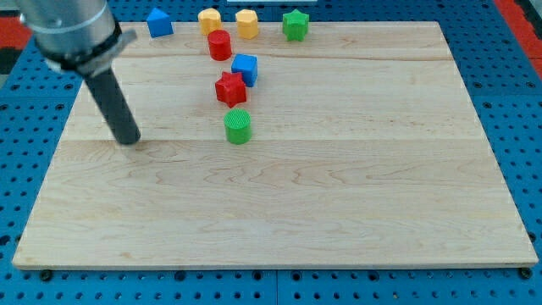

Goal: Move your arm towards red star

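The red star (230, 88) lies on the wooden board (279, 203) in the upper middle of the view, touching a blue cube (245, 68) at its upper right. A green cylinder (238, 126) stands just below the star. My tip (128, 140) rests on the board well to the left of the star and slightly lower, level with the green cylinder, with bare board between them.
A red cylinder (219, 44) stands above the star. Along the board's top edge are a blue block (158, 23), two yellow blocks (209, 19) (246, 23) and a green star (295, 24). Blue pegboard surrounds the board.
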Available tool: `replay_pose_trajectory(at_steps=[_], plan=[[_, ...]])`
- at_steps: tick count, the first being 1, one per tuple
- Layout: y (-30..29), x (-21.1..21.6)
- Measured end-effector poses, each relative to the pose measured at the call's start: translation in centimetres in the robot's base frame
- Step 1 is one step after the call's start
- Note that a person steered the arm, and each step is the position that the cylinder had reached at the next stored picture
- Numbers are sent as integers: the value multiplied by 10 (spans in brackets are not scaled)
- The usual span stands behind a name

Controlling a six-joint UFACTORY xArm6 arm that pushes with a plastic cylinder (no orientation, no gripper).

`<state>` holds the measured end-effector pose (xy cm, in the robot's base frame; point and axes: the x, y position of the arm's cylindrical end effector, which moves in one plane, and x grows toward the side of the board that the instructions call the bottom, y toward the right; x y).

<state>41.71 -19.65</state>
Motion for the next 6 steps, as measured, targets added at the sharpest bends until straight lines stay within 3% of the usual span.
replay_pose_trajectory(at_steps=[1, 4, 6], plan=[[13, -43], [92, -106], [120, -90]])
